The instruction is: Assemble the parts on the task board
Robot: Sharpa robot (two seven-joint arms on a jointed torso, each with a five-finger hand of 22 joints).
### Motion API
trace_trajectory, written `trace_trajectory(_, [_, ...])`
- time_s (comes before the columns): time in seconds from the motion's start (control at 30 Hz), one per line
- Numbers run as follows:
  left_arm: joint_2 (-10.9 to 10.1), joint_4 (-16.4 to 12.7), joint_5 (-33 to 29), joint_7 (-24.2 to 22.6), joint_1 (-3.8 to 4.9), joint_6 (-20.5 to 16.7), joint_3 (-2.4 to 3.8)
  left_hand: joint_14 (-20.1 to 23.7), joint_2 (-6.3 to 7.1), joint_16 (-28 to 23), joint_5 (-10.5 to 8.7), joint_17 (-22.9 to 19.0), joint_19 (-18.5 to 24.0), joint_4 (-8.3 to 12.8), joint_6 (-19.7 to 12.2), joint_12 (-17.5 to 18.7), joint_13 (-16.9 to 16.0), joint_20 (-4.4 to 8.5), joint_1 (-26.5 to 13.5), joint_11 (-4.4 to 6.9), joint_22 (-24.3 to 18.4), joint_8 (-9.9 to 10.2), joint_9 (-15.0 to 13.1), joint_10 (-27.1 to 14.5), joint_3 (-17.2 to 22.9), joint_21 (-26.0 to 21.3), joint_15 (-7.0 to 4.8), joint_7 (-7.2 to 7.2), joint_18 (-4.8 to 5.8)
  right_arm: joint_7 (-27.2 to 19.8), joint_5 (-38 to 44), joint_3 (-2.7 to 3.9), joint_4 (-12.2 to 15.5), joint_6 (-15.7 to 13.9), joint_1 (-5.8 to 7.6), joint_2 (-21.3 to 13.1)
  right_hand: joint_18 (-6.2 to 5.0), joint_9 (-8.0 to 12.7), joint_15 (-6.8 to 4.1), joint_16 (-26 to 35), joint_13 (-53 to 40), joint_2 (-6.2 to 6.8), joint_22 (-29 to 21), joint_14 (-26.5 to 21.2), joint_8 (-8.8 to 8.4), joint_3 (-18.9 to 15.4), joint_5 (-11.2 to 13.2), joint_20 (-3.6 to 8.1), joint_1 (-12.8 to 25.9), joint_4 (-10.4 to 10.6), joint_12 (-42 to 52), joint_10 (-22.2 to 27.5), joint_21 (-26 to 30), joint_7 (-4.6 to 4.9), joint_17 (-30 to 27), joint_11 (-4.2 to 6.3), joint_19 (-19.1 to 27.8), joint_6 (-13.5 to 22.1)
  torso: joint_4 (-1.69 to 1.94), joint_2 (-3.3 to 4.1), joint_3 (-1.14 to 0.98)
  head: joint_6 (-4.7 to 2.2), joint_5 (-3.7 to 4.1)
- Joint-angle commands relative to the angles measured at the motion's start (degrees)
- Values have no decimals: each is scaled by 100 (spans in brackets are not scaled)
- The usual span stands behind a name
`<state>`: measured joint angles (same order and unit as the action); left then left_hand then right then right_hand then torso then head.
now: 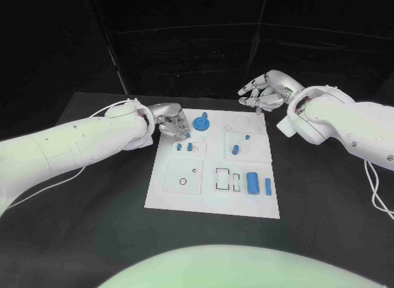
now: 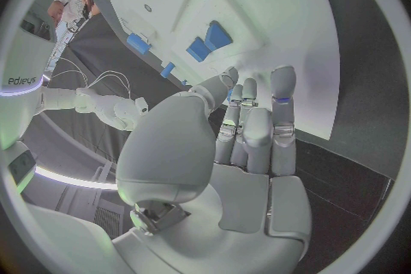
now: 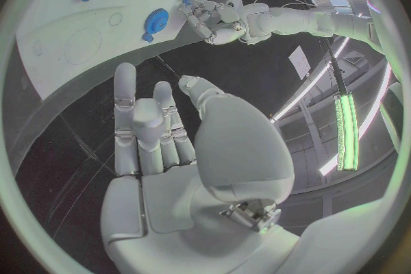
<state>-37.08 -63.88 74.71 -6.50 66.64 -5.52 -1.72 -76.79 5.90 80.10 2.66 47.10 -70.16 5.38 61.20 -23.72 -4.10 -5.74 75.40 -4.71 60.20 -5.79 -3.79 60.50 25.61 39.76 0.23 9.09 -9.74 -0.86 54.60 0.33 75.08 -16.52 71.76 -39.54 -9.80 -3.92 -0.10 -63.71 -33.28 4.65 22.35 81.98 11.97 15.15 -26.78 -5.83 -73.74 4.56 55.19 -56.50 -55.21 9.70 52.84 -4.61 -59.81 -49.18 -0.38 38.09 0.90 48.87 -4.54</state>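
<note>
The white task board (image 1: 175,197) lies in the middle of the table with several blue parts on it. A round blue part (image 1: 203,124) stands at its far left, and a larger blue block (image 1: 252,183) lies near its right side. My left hand (image 1: 171,126) hovers at the board's far left edge, right beside the round part, its fingers (image 2: 257,123) curled, with a small blue piece between thumb and fingertips. My right hand (image 1: 265,90) hangs beyond the board's far right corner, fingers (image 3: 141,123) apart and empty. The right wrist view shows the left hand (image 3: 209,17) close to the round part (image 3: 156,19).
Small blue pieces (image 1: 184,146) lie just in front of the left hand, and two more (image 1: 241,144) sit right of the board's centre. A slim blue piece (image 1: 268,186) lies by the board's right edge. A cable (image 1: 383,204) trails under the right arm.
</note>
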Motion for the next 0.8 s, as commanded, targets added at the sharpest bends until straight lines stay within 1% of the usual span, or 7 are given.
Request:
trace_trajectory(0.03, [-13, -8, -17, 3, 7, 6, 4, 10, 57, -31, 11, -10, -5, 13, -48, 36, -5, -48, 27, -24, 2, 25, 4, 6, 15, 9, 25, -6, 8, -40, -14, 4, 6, -45, 10, -1, -76, 1, -24, 19, 10, 30, -9, 23, 38, 12, -6, 4, -46, 36, 34, 3, 28, -17, -5, 36, -27, -34, 2, 0, 1, -4, -1])
trace_trajectory(0.3, [-164, -66, -18, -20, 14, -80, 6, 163, 44, -150, 13, -314, 153, 101, -63, 150, 25, -67, 170, -71, -184, 39, -2, -146, 136, -343, 53, 19, -53, -17, 0, 4, -33, -65, 10, -16, -74, 2, -19, 117, 108, 62, -15, -22, 45, 48, 35, 2, -103, 32, -114, 131, 43, -14, -107, 32, -14, -25, -1, -7, 3, -38, 28])
trace_trajectory(0.37, [-228, -95, -54, -39, 28, -126, 8, 298, 40, -267, 13, -631, 199, 128, -70, 206, 35, -75, 203, -95, -212, 43, -3, -215, 191, -408, 67, 31, -62, -5, 41, 4, -48, -54, 10, -31, -75, 1, -11, 175, 331, 92, -23, -60, 59, 108, 151, -2, -160, 14, -432, 229, 65, -9, -159, 22, 14, -57, 6, -9, 2, -56, 34])
trace_trajectory(0.47, [-337, -137, -318, -113, 73, -234, 11, 316, 17, -297, 14, -665, 213, 163, -78, 226, 33, -77, 255, -97, -208, 46, -4, -222, 262, -416, 67, 35, -66, 24, 230, 4, -51, 33, 10, -74, -77, -6, -17, 195, 722, 137, -21, -63, 93, 217, 444, -1, -282, -63, -972, 296, 65, -21, -166, 23, 15, -199, 11, -12, 2, -88, 38])
trace_trajectory(0.53, [-429, -169, -695, -210, 111, -367, 11, 391, 6, -370, 14, -878, 225, 182, -71, 229, 29, -76, 278, -97, -206, 41, -6, -209, 301, -423, 65, 39, -69, 59, 517, 4, -33, 133, 10, -119, -79, -5, -25, 110, 1041, 165, -5, 11, 106, 284, 715, 9, -354, -128, -1415, 262, 30, -38, -61, 13, -32, -303, 5, -13, 1, -117, 40])
trace_trajectory(0.63, [-574, -240, -1406, -392, 146, -586, 11, 447, -2, -454, 13, -1023, 247, 207, -54, 220, 20, -72, 293, -94, -205, 31, -10, -157, 356, -438, 59, 47, -72, 118, 1008, 3, 12, 279, 10, -187, -83, -4, -39, 1, 1490, 202, 26, 114, 121, 370, 829, 33, -445, -234, -2029, 59, -32, -44, 83, 27, -98, -481, -1, -14, 5, -164, 89])
trace_trajectory(0.8, [-843, -510, -3209, -880, 170, -924, 8, 491, 17, -563, 11, -1211, 268, 161, 33, 151, -9, -68, 168, -62, -214, -26, -25, 26, 332, -469, 45, 34, -72, 274, 2080, 2, 198, 511, 8, -357, -79, 6, -51, -178, 1988, 238, 90, 219, 73, 470, 903, 48, -541, -409, -2772, -264, -152, -78, 328, 35, -165, -679, 2, -30, 21, -271, 326])
